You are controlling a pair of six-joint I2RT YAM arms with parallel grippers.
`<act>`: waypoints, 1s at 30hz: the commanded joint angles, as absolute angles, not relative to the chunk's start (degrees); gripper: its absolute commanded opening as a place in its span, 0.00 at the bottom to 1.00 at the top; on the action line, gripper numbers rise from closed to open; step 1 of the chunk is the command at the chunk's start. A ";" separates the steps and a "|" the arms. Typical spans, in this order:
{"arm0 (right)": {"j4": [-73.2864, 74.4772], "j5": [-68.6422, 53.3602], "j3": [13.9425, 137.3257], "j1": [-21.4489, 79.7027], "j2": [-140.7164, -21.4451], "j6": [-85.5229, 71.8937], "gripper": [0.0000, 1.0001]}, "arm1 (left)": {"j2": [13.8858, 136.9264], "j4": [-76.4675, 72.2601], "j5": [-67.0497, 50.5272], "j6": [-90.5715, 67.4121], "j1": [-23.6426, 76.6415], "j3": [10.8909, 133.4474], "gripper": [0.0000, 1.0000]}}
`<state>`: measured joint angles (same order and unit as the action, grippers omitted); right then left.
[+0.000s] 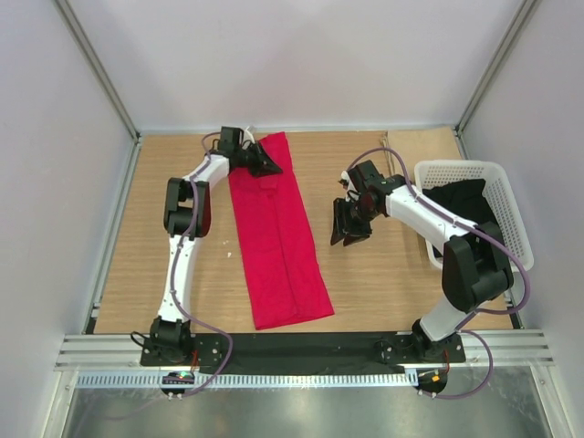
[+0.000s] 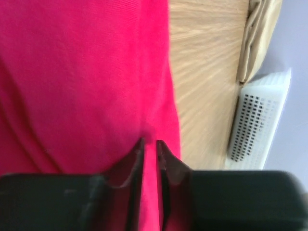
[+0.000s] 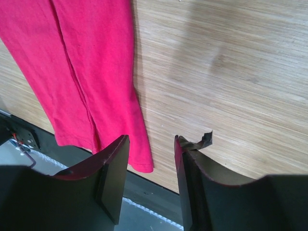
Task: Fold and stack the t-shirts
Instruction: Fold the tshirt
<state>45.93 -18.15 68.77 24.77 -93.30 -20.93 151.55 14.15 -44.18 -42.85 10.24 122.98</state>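
A crimson red t-shirt [image 1: 278, 237] lies on the wooden table as a long narrow strip running from the back to the front edge. My left gripper [image 1: 265, 162] sits low at its far end. In the left wrist view the jaws [image 2: 150, 142] are nearly together, with the red cloth [image 2: 72, 72] showing between them. My right gripper [image 1: 349, 226] hovers to the right of the shirt, open and empty. In the right wrist view its fingers [image 3: 151, 139] frame bare wood beside the shirt's near hem [image 3: 86, 62].
A white lattice basket [image 1: 497, 178] stands at the right edge with dark cloth [image 1: 461, 205] inside; it also shows in the left wrist view [image 2: 260, 115]. A tan thing [image 2: 260, 33] lies behind it. A scrap of black tape [image 3: 199, 142] hangs off one right fingertip.
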 commanded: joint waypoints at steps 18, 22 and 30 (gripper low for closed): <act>39.21 -34.89 55.12 24.96 -92.38 -19.51 0.68 | 82.56 26.45 -25.85 -38.66 17.29 66.52 0.54; 35.87 -37.44 50.11 25.84 -91.32 -21.62 0.66 | 69.37 31.90 -22.94 -45.07 21.53 50.13 0.47; 29.18 -37.35 42.11 28.12 -88.59 -28.12 0.64 | 46.95 39.28 -18.63 -58.70 27.42 29.28 0.50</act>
